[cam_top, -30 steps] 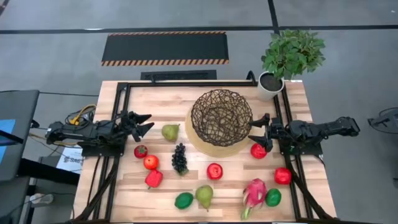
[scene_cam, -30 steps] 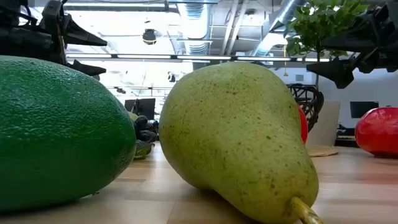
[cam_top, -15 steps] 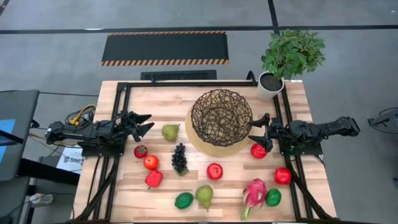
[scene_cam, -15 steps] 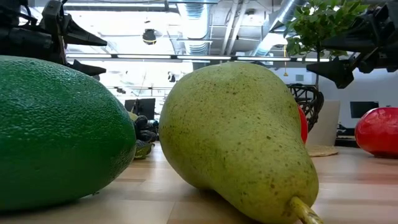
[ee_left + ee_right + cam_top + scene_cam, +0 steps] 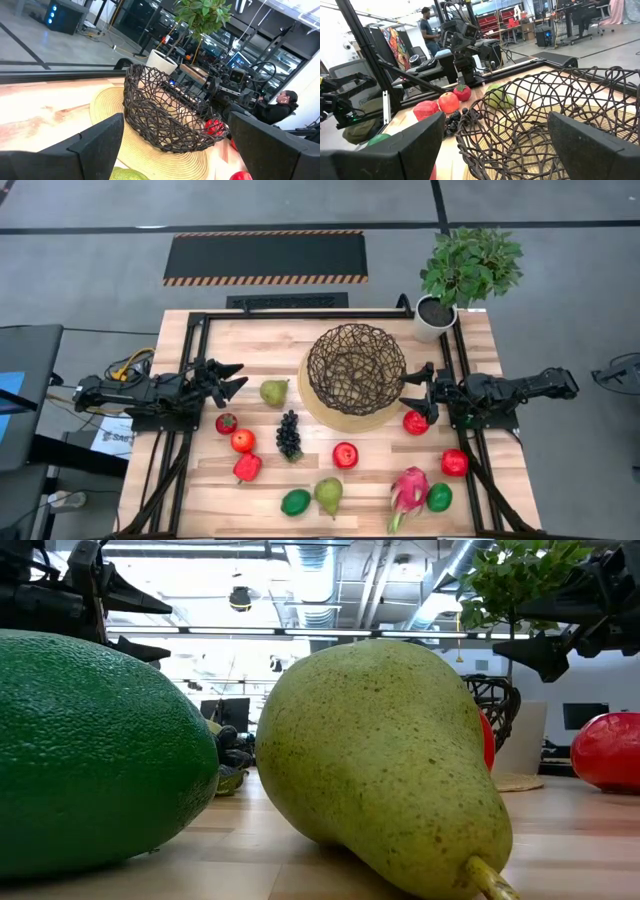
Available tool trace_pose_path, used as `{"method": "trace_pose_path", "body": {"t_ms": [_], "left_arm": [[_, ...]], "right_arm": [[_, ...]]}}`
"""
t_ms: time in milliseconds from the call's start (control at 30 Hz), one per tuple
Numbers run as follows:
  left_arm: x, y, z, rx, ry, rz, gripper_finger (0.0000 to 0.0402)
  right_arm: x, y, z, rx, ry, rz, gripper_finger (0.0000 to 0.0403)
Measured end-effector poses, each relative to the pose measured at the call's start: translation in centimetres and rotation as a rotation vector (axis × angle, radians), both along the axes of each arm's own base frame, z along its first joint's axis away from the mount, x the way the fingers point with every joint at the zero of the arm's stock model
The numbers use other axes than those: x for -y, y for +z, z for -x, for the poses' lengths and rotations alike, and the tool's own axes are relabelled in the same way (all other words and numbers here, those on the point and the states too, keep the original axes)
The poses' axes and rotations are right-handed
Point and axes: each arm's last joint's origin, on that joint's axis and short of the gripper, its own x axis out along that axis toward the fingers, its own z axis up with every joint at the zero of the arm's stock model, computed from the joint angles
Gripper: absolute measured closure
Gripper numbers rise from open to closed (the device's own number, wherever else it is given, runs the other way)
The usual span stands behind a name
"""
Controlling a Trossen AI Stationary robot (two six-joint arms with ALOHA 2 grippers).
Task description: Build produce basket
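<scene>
High view: basket [image 5: 355,367] between open left gripper [image 5: 232,379], right gripper [image 5: 417,387].

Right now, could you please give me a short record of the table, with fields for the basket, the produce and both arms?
basket: wire bowl on a tan disc, far centre of the table, holding no fruit
produce on table: pear beside the left tool; grape bunch; apple; dragon fruit near the front edge
left tool: open, holding nothing, left of the pear
right tool: open, holding nothing, between basket and red apple
other: potted plant at the far right corner
</scene>
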Motion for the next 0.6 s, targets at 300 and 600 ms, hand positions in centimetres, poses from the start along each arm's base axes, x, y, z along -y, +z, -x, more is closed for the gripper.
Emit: {"method": "trace_pose_path", "body": {"t_ms": [300, 600], "left_arm": [[-0.07, 0.00, 0.03, 0.000, 0.028, 0.000, 0.0057], [-0.15, 0.02, 0.08, 0.003, 0.059, 0.004, 0.0057]], "right_arm": [[0.00, 0.02, 0.00, 0.001, 0.000, 0.000, 0.0030], [0.00, 0.00, 0.00, 0.000, 0.000, 0.000, 0.0030]]}}
